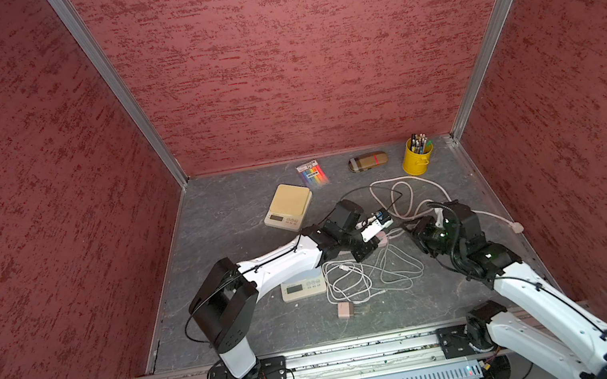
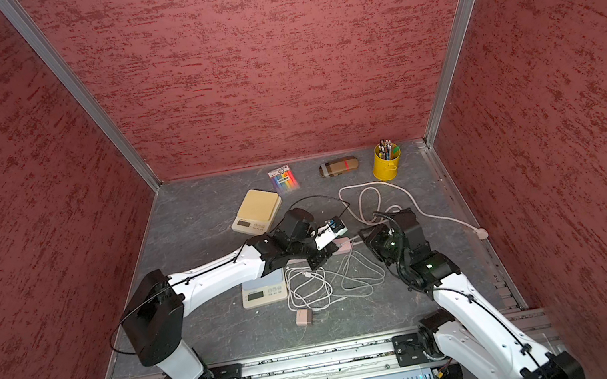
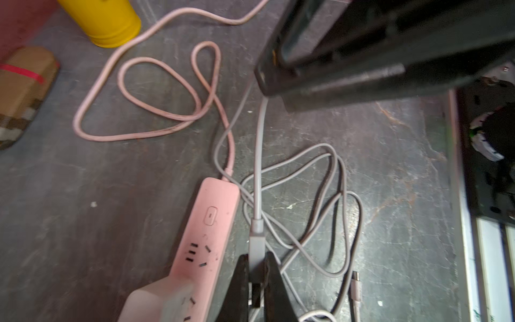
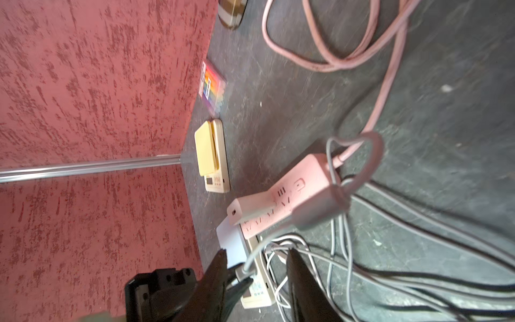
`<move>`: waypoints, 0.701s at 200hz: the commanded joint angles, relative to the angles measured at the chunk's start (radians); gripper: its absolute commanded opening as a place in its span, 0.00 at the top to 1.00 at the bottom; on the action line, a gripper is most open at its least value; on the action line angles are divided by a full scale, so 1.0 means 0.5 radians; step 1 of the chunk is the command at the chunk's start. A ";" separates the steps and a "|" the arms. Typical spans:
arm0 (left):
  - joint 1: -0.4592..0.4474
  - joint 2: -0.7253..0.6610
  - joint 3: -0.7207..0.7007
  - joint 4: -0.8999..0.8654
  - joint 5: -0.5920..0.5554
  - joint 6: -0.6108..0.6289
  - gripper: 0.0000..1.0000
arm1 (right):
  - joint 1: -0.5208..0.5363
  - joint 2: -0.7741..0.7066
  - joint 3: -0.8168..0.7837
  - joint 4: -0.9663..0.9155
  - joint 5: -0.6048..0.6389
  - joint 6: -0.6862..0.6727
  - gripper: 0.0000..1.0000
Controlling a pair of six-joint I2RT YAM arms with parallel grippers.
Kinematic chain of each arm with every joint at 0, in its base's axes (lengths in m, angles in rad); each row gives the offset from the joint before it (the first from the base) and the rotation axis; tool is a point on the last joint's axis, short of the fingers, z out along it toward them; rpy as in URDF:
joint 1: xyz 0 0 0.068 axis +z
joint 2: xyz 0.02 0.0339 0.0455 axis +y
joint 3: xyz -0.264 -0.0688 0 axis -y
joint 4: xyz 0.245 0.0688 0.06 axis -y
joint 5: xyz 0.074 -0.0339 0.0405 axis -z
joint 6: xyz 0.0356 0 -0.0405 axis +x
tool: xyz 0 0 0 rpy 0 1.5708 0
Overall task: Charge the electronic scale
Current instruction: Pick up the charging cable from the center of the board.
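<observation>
Two electronic scales are on the table. A yellow-topped scale (image 1: 287, 205) (image 4: 211, 156) stands at the back. A white scale (image 1: 303, 287) (image 4: 259, 295) lies partly under my left arm. My left gripper (image 3: 256, 258) (image 1: 380, 242) is shut on the grey plug (image 3: 256, 245) of a grey cable (image 3: 320, 172), held just beside the pink power strip (image 3: 211, 223) (image 4: 292, 189). My right gripper (image 4: 257, 259) (image 1: 406, 229) faces it closely, open. The grey cable lies between the right gripper's fingers. The cable's free end (image 3: 356, 284) rests on the table.
A white cable (image 1: 345, 280) and a pink adapter (image 1: 343, 311) lie near the front. The strip's pink cord (image 1: 408, 197) loops back to a wall plug (image 1: 517, 227). A yellow pencil cup (image 1: 417, 157), a glasses case (image 1: 368, 161) and a marker pack (image 1: 311, 172) line the back wall.
</observation>
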 commanded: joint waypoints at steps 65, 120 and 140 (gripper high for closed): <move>-0.067 -0.170 -0.100 0.131 -0.463 -0.061 1.00 | 0.356 0.529 0.200 0.628 0.034 0.228 0.57; -0.087 -0.318 -0.231 0.191 -0.480 -0.062 1.00 | 0.366 0.696 0.238 0.833 0.077 0.231 0.91; -0.087 -0.355 -0.285 0.238 -0.466 -0.060 1.00 | 0.371 0.719 0.248 0.920 0.060 0.168 1.00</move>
